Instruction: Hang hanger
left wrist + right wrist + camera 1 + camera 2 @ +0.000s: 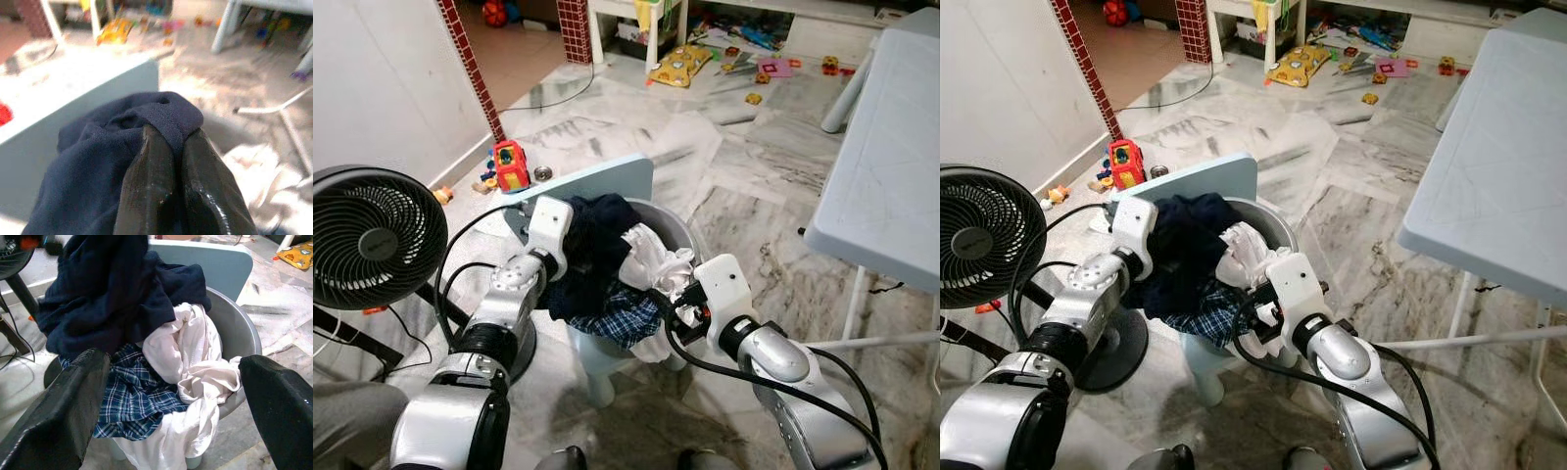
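In the middle of the left eye view a grey laundry basin (677, 223) stands on a small light-blue chair (597, 182), and it is full of clothes. A dark navy garment (592, 245) lies on top at the left side of the pile. A white cloth (656, 262) is at the right side and hangs over the rim, and a blue plaid shirt (622, 318) hangs down at the front.

The left pincer (166, 142) is at the left side of the pile. In the left wrist view its two black fingers (146, 186) are pressed together on a fold of the navy garment, so it holds this garment. The right pincer (171, 396) is in front of the basin, at the lower right of the pile. Its fingers (63, 411) stand wide apart in the right wrist view, with the plaid shirt and the white cloth between and behind them, and they touch nothing that I can see.

I cannot make out any hanger among the clothes or in the pincers.

A black fan (367, 235) stands at the left edge of the frame. A white folding counter (891, 166) is at the right edge. The floor (744, 166) is grey marble. A red and yellow toy car (511, 164) lies near the wall in the upper left part, and a yellow cushion (681, 65) and small toys (754, 98) lie at the top of the frame.
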{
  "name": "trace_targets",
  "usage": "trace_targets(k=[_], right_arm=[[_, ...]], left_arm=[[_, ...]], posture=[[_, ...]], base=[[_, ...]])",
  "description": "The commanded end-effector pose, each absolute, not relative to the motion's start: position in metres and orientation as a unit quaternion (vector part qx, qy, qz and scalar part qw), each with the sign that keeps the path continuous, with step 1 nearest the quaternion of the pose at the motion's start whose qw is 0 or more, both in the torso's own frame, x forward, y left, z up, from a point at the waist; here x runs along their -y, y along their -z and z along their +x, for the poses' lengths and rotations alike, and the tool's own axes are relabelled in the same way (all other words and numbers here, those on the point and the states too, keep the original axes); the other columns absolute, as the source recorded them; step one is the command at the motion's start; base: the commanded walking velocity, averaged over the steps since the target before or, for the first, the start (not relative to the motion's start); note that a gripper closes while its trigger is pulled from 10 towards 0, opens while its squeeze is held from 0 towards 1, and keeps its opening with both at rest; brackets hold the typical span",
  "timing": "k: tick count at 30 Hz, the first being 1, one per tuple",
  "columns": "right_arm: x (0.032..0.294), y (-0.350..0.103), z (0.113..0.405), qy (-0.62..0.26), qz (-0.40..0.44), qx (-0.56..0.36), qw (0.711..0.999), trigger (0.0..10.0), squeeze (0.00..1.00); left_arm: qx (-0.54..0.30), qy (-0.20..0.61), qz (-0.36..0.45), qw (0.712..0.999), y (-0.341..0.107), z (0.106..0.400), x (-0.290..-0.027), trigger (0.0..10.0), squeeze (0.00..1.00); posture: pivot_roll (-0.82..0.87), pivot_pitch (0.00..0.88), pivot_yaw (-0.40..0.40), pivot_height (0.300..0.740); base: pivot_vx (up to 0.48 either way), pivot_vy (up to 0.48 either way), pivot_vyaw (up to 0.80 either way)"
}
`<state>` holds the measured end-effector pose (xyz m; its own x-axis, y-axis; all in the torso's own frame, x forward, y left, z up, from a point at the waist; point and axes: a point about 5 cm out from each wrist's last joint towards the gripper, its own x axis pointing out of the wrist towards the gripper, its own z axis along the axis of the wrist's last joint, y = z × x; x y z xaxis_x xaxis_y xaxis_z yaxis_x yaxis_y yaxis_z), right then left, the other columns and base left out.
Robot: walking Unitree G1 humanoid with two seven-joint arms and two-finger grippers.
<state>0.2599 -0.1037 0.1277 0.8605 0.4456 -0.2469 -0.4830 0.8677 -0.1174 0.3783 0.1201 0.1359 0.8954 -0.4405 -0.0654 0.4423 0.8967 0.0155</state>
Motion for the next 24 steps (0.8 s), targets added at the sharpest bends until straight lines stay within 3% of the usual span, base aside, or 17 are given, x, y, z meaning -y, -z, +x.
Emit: trace_targets(k=[1,11,15,19,24], right_arm=[[0.101,-0.128,0.261,-0.244,-0.086,-0.103,0.96,10.0,0.0],[0.101,-0.127,0.263,-0.236,-0.084,-0.102,0.963,10.0,0.0],[0.1,-0.127,0.263,-0.235,-0.084,-0.101,0.963,10.0,0.0],[0.1,-0.127,0.263,-0.233,-0.084,-0.099,0.964,10.0,0.0],[0.103,-0.126,0.262,-0.233,-0.085,-0.102,0.963,10.0,0.0]], left_arm=[[0.021,0.243,-0.005,0.97,-0.161,0.383,-0.112,0.0,0.0],[0.131,0.295,-0.112,0.94,-0.236,0.388,-0.067,0.0,0.0],[0.149,0.287,-0.148,0.934,-0.25,0.391,-0.062,0.0,0.0],[0.116,0.265,-0.146,0.946,-0.231,0.392,-0.066,0.0,0.0],[0.012,0.231,-0.083,0.969,-0.159,0.378,-0.088,0.0,0.0]], posture=[[-0.16,0.116,0.086,0.74],[-0.16,0.105,0.101,0.74],[-0.16,0.103,0.105,0.74],[-0.17,0.105,0.107,0.74],[-0.17,0.111,0.1,0.74]], base=[[0.0,0.0,0.0],[0.0,0.0,0.0],[0.0,0.0,0.0],[0.0,0.0,0.0],[0.0,0.0,0.0]])
